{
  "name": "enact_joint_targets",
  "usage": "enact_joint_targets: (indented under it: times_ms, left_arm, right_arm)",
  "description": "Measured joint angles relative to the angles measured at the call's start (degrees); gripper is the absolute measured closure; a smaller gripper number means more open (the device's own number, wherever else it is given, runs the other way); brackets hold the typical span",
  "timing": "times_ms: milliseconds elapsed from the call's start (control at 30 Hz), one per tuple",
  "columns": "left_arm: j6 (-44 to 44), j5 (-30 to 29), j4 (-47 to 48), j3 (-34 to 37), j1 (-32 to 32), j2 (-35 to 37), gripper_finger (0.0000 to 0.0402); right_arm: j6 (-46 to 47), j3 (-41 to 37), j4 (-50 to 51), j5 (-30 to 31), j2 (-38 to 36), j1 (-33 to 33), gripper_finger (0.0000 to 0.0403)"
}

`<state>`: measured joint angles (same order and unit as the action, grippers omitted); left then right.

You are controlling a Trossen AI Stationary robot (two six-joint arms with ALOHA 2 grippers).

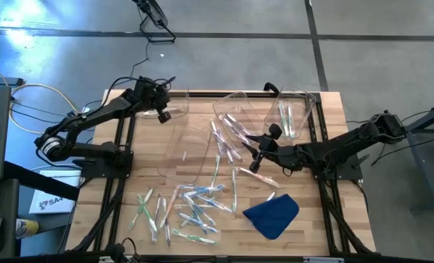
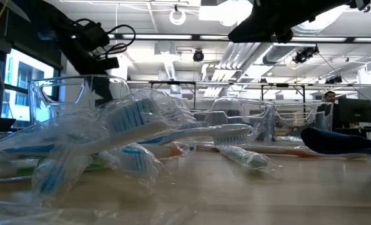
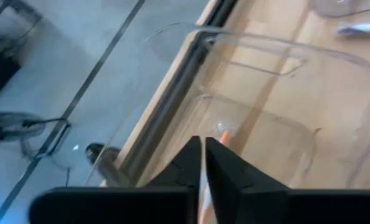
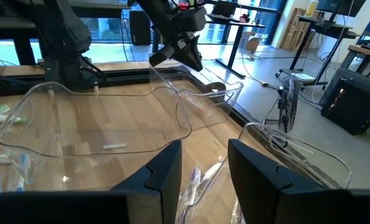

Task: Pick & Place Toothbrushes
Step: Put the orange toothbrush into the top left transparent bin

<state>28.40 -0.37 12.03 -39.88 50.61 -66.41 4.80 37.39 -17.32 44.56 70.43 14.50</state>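
Four clear plastic bins (image 1: pixel 188 146) stand across the far half of the wooden table (image 1: pixel 319 219); a crumpled blue cloth (image 1: pixel 272 215) lies near right.

right gripper (image 4: pixel 203 180) with fingers apart in foreground, wrapped toothbrush (image 4: pixel 194 182) seen between them, clear plastic bin (image 4: pixel 98 118) on wooden table (image 4: pixel 141 158) ahead, second clear bin (image 4: pixel 297 152) beside it, left arm (image 4: pixel 172 28) above far rim

Left gripper (image 3: pixel 203 163) closed; right gripper (image 4: pixel 203 167) parted
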Motion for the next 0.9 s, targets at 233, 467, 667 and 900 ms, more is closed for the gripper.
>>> enact_joint_targets:
  times_ms: [233, 467, 667, 900]
  left_arm:
    - [2.0, 3.3, 2.1, 0.0, -1.1, 3.0, 0.0400]
    - [1.4, 10.3, 8.7, 0.0, -7.2, 12.0, 0.0401]
    - [0.7, 10.5, 10.4, 0.5, -22.2, 19.5, 0.0401]
    - [0.8, -3.8, 4.7, 0.9, -40.1, 25.3, 0.0401]
  right_arm:
    - [0.0, 0.0, 0.0, 0.0, 0.0, 0.0, 0.0280]
    - [0.0, 0.0, 0.1, 0.0, 0.0, 0.0, 0.0280]
    - [0.0, 0.0, 0.4, 0.0, 0.0, 0.0, 0.0280]
    - [0.0, 0.0, 0.7, -0.1, 0.0, 0.0, 0.0280]
